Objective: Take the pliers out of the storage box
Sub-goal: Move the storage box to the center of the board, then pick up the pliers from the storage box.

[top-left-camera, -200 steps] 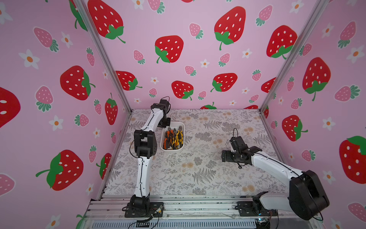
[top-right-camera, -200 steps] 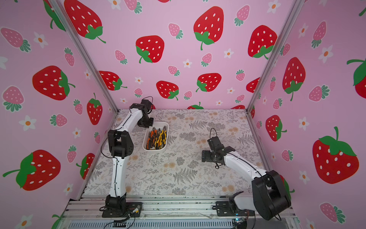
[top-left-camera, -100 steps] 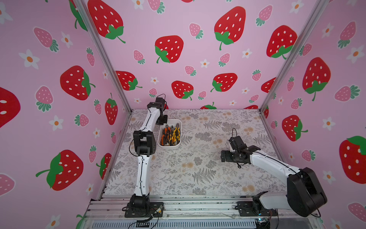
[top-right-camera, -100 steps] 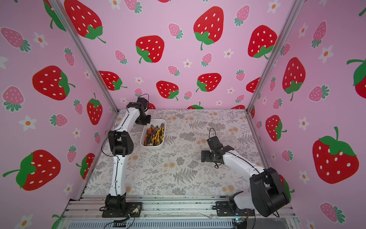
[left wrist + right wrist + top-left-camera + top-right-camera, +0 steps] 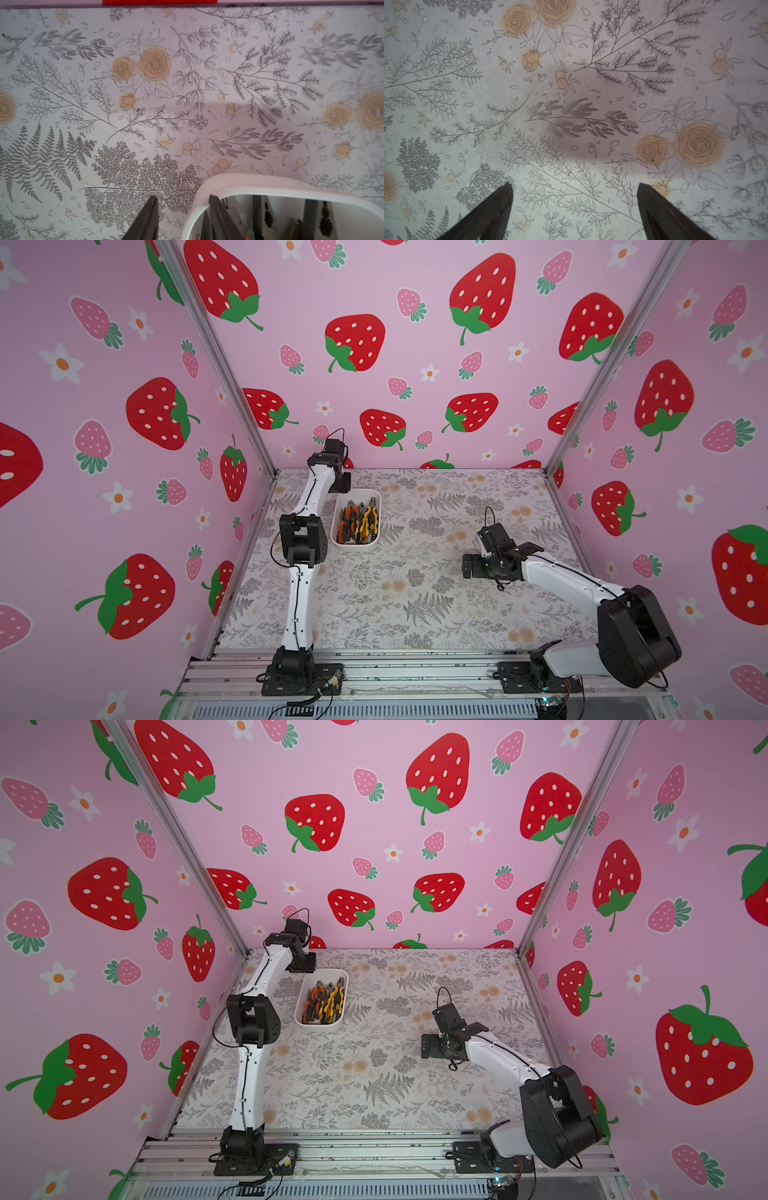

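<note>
Pliers (image 5: 358, 520): all I can see lie heaped in the storage box (image 5: 353, 548), orange and yellow handles side by side, dark noses toward the box's far end. None lies on the mat (image 5: 415, 597) outside the box, so I judge the unloading not yet begun.

Left gripper (image 5: 182, 198): low at the box's far corner. Fingers are partly apart and clamp nothing. The wrist view shows one fingertip (image 5: 152, 207) over the mat just outside the box. The other seems to sit over the box's rim (image 5: 259, 184). Whether it touches the rim or a plier inside, I cannot tell from this angle.

Right gripper (image 5: 574, 185): well apart from the box, above bare mat, fingers spread wide and empty.

Step in hand, as I read it: letting go of the box with the left gripper, after dragging it by the rim toward the back left.

To do the first pick well:
- Move in from the box's corner to above the heap. A closing here would catch the box wall, not a tool.
- Open wider before descending.
- Choose the topmost pair and set my fingers across both handles, near the pivot.
- Lift straight up. The handles are interleaved, so a neighbour may ride along.
- The box looks light. It may drag or tip, and bringing the right gripper to the box wall to steady it would help.
</note>
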Available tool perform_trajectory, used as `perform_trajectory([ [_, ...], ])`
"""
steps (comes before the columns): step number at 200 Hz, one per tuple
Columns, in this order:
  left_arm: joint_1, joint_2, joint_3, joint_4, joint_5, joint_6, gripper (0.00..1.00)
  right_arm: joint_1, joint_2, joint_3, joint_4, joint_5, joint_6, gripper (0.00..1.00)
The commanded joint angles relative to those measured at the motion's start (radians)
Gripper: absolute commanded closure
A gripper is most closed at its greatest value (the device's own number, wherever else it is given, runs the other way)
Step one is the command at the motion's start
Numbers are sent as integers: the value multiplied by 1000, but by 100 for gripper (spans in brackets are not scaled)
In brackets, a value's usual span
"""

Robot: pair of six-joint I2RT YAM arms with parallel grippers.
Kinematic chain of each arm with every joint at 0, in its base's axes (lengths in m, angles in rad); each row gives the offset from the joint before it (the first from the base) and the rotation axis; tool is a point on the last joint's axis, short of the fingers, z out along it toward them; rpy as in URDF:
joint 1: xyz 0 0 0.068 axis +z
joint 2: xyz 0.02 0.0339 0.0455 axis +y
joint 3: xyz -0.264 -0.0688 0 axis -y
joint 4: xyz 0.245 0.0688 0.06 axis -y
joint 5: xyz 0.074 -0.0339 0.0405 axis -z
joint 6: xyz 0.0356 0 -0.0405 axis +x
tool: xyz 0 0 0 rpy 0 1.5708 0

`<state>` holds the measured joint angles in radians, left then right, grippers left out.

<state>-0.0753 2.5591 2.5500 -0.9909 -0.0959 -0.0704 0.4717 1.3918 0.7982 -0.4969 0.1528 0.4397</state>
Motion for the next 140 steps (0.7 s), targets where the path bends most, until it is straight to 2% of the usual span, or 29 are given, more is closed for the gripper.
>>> perform_trajectory([
  [1, 3, -50, 29, 12, -13, -28, 57, 8, -7, 15, 1, -13, -13, 1],
  [19, 3, -121, -28, 17, 20, -68, 57, 7, -16, 5, 6, -10, -9, 1],
  [48, -11, -335, -285, 129, 84, -134, 55, 7, -55, -13, 12, 2, -2, 1],
  [83, -26, -523, -500, 111, 151, -191, 51, 26, -72, 21, -21, 43, -34, 0],
  [94, -33, -606, -624, 137, 181, -198, 50, 37, -59, 52, -36, 71, -54, 1],
  [123, -35, -878, -1040, 288, 361, -233, 49, 56, 7, 207, -84, 46, -65, 1],
  [140, -36, -1049, -1262, 374, 394, -277, 49, 94, 79, 347, -114, 44, -68, 1],
])
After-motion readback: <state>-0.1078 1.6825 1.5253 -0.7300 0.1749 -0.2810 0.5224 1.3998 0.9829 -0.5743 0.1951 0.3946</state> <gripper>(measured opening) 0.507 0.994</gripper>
